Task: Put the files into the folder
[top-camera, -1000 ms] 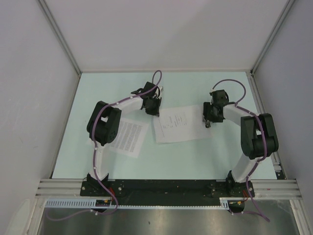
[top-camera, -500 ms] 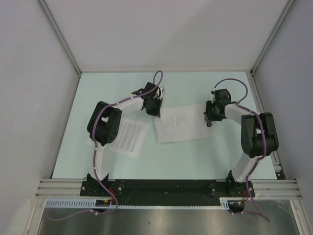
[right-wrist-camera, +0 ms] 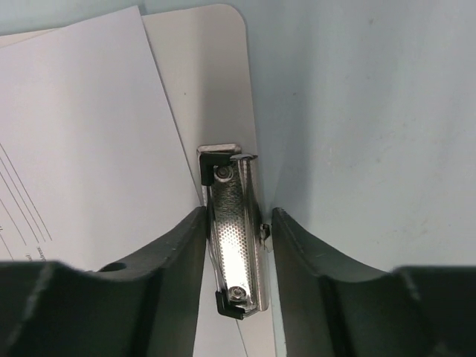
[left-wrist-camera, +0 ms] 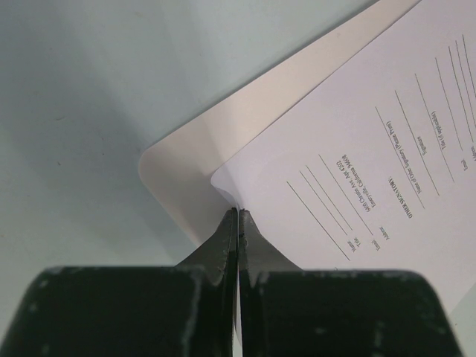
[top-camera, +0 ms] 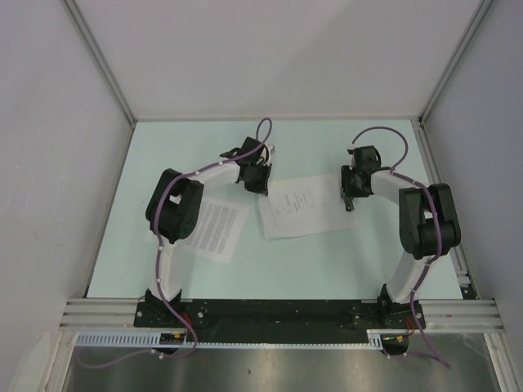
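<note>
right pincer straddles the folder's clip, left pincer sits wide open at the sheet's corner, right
No: the left pincer is shut, jaws pressed together at the sheet's corner, per the left wrist view. The right pincer does straddle the folder's clip.

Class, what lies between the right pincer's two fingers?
The metal clip of the folder, flanked closely by the fingers of the right pincer; the right wrist view shows it.
</note>
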`<state>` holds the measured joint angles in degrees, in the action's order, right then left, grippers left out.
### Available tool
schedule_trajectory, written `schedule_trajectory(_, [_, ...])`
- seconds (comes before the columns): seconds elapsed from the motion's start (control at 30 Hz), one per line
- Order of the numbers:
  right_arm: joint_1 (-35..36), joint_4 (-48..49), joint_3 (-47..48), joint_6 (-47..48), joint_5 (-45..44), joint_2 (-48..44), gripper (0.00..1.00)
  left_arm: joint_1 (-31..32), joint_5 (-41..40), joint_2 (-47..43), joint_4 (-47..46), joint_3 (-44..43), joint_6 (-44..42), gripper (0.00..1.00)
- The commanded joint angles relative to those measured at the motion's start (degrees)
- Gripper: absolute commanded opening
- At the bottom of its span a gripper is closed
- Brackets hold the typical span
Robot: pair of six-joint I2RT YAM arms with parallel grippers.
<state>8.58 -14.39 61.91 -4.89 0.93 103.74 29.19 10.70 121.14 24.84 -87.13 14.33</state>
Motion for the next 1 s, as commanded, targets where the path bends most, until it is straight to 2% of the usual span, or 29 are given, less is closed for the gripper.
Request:
schedule_trajectory(0.0, [0.47,-2.30,0.32,-0.30,-0.67,3.22,0.40,0.08,0.11,0.76,0.30,-1.90,-1.14,0.00])
schedule_trajectory(0.13, [0.91,-3.01,0.23,-0.65,-0.58,3.92,0.19,0.08,0.29,1.20,0.47,-2.25,-1.14,0.00])
schedule_trajectory(0.17, [0.83,-3.10,0.32,-0.83,-0.32,3.75,0.10,0.08,0.37,1.29,0.39,-2.25,-1.14,0.00])
schedule_trajectory(0.33, [0.65,-2.66,0.32,-1.00,2.05,2.78,0.00,0.08,0.64,1.64,0.82,-3.04,-1.32,0.00])
schedule_trajectory(0.43, [-0.14,-1.87,0.23,-1.53,6.09,2.34,0.00,0.08,0.90,2.08,1.09,-3.31,-1.32,0.00])
schedule_trajectory(0.6, [-3.74,1.29,-0.65,-3.64,19.62,0.41,0.00,0.08,0.90,3.40,2.49,-4.97,-2.55,0.00])
schedule_trajectory(0.77, [-4.80,2.44,-1.35,-4.43,23.49,0.14,0.00,0.08,0.90,5.24,4.94,-8.13,-4.04,0.00])
schedule_trajectory(0.97, [-5.15,4.02,-3.63,-5.48,23.24,-0.38,0.00,0.08,0.64,7.18,6.80,-10.42,-5.36,0.00])
